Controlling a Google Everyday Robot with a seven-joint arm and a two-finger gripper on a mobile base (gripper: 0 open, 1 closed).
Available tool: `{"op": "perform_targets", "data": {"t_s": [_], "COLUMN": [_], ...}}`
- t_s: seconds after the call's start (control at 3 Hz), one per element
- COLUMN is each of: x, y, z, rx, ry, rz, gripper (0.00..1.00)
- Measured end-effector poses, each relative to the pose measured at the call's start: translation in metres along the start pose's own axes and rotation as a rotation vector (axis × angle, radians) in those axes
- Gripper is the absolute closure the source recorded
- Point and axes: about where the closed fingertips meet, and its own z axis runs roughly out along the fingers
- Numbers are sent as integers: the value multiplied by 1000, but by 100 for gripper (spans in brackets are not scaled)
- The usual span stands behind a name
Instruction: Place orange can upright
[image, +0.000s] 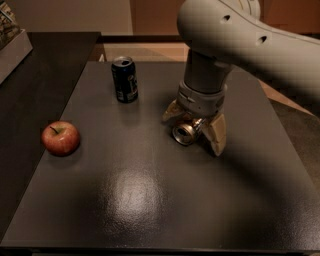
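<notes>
Orange can (184, 133) (sideways) between open gripper (194, 132) fingers

The pincer (194, 127) is low over the dark table (150, 200), at about 1 o'clock from the table's middle. The orange can (184, 134) is at its tip, silver end facing 7 o'clock. A dark blue can (124, 80) stands upright at 11 o'clock. A red apple (60, 138) sits at 9 o'clock, near the edge.

A dark grey table (150, 210) fills the view, with a soft patch of overhead light glinting near its front. A black counter (45, 80) adjoins it on the left. Behind them are tan floor (150, 51), a pale wall (75, 15) and a brown wooden panel (155, 15) — all dimly lit.
</notes>
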Motion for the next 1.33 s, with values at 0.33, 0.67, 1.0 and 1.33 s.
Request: {"op": "perform_targets", "data": {"t_s": [0.33, 0.67, 1.0, 1.33], "x": [4, 3, 8, 14], "y": [-2, -6, -13, -23], "z": [1, -2, -21, -52], "rx": [-3, 8, 61, 128], "ry": [3, 4, -56, -195], "rz": [11, 33, 149, 330], "gripper": [42, 64, 87, 100]}}
